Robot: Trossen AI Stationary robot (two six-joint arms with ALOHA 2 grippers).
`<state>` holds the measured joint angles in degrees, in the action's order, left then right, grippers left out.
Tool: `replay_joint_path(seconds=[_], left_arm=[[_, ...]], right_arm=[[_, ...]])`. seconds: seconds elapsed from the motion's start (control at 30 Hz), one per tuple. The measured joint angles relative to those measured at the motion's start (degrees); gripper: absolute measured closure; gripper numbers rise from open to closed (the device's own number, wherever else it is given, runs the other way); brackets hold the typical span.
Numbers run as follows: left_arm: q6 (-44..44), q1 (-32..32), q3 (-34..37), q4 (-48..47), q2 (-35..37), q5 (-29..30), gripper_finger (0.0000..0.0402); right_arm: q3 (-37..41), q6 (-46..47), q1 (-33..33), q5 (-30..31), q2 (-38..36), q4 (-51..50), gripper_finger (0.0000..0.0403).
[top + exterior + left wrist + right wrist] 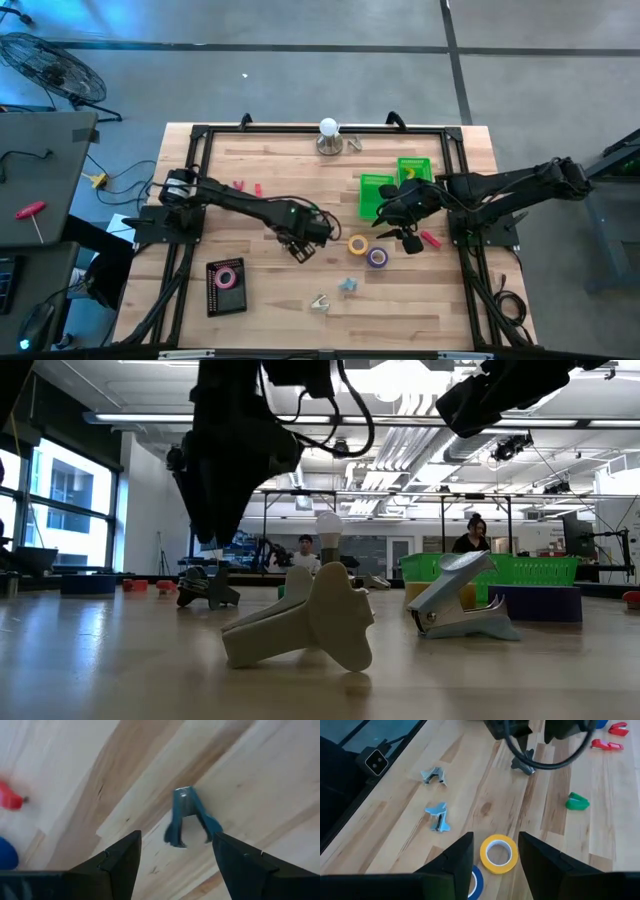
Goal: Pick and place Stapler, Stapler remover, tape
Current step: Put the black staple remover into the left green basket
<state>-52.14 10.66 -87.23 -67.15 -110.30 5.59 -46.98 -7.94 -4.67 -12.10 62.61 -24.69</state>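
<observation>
Table [260,300]: pale wood planks inside a black frame, carrying everything below me.

Lying directly on it:
- two green bins [398,184], sitting side by side toward the far right;
- yellow tape roll [358,244] and purple tape roll [377,258], lying flat, just beside each other near the middle;
- pink tape roll [226,278], resting on a black pad [226,289] at the near left;
- blue staple remover [347,286] and grey staple remover [319,303], lying close together at the near middle;
- light bulb on its stand [329,137], standing at the far edge;
- small red pieces [247,187], lying far left.
</observation>
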Motion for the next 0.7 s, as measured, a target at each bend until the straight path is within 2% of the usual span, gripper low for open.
replay_joint_path(seconds=[0.27,0.57,0.7], left_arm=[[-4.7,0.2,0.0,-1.9,0.1,0.6,0.0165],[-5.8,0.2,-0.1,-2.5,-1.3,-1.7,0.0165],[-3.3,0.2,0.0,-2.8,-3.9,-5.3,0.0165]], right_arm=[[0.0,0.0,0.0,0.0,0.0,-0.2,0.0258],[0.0,0.0,0.0,0.0,0.0,-1.5,0.0261],[0.0,0.0,0.0,-0.1,0.0,-2.4,0.0262]])
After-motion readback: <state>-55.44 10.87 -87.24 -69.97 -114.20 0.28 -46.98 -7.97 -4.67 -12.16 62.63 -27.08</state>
